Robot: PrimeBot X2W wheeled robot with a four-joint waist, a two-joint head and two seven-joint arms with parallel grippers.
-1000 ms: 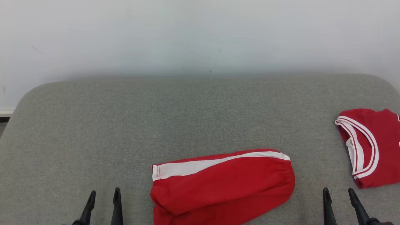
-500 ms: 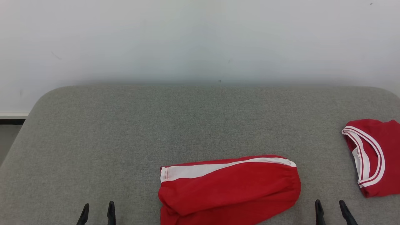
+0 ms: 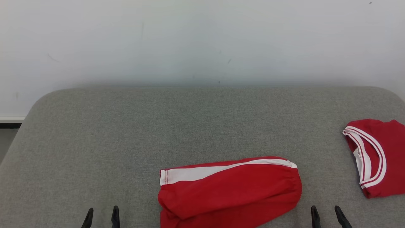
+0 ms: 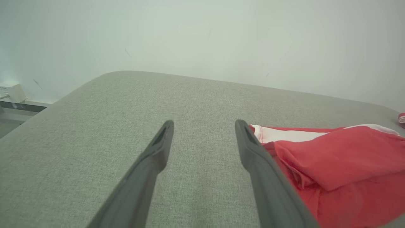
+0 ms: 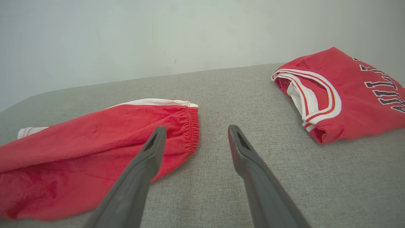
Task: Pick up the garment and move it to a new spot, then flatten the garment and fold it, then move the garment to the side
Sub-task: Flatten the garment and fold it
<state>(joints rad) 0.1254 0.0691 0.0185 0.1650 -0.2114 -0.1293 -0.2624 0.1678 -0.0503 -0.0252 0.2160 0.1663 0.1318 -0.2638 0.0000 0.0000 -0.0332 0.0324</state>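
Here, the red shorts (image 3: 231,190), white stripe along one side, lie folded at the near middle of the grey padded bench (image 3: 126,126), in front of a pale wall (image 3: 190,38). The left hand (image 3: 102,211) and the right hand (image 3: 326,209) sit low on either side of them, each with its dark fingers spread apart, holding nothing and clear of the cloth. A folded red jersey (image 3: 379,158) with white-trimmed collar and dark lettering rests apart at the bench's right edge, beyond the right hand.
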